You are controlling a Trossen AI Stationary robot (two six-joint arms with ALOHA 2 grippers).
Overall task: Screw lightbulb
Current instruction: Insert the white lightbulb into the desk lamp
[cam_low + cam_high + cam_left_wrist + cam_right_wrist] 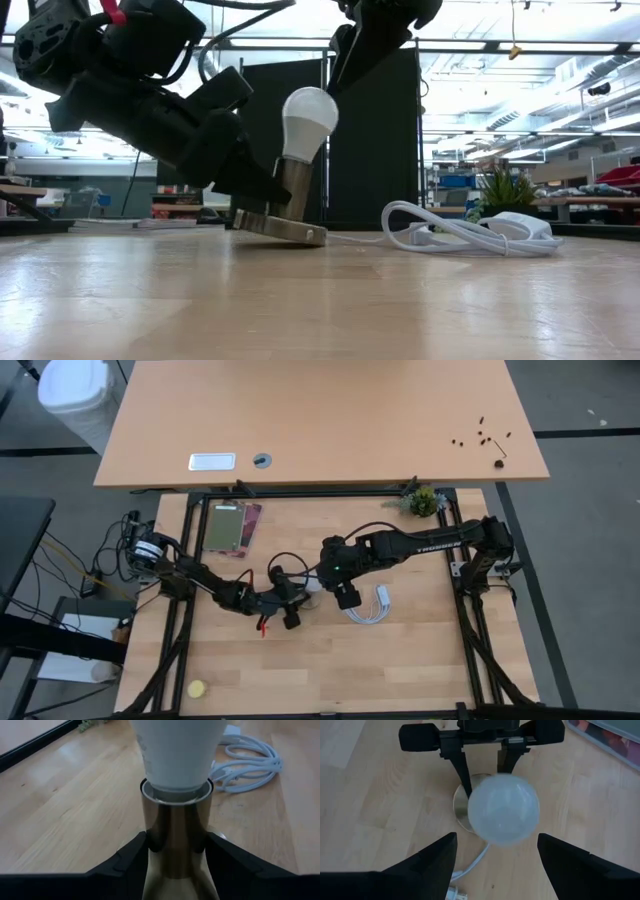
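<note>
The left gripper (176, 851) is clamped on the socket (176, 840) stem, tilting its base disc off the table (300, 300). The right gripper (496, 855) hangs above, fingers wide apart, touching nothing. The lightbulb (308, 118) sits in the socket, dome toward 1 o'clock in the low view (only there does the lean show), with the white cable (470, 235) at 3 o'clock.

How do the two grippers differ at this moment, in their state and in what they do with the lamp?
The left gripper is shut on the socket, clamping its brassy stem from the side; the right gripper is open and holds nothing.
The left gripper reaches in low near the table; the right gripper hangs above the lightbulb, with one finger on each side of it and apart from it.
Both point at the same lamp, whose base is tilted.
</note>
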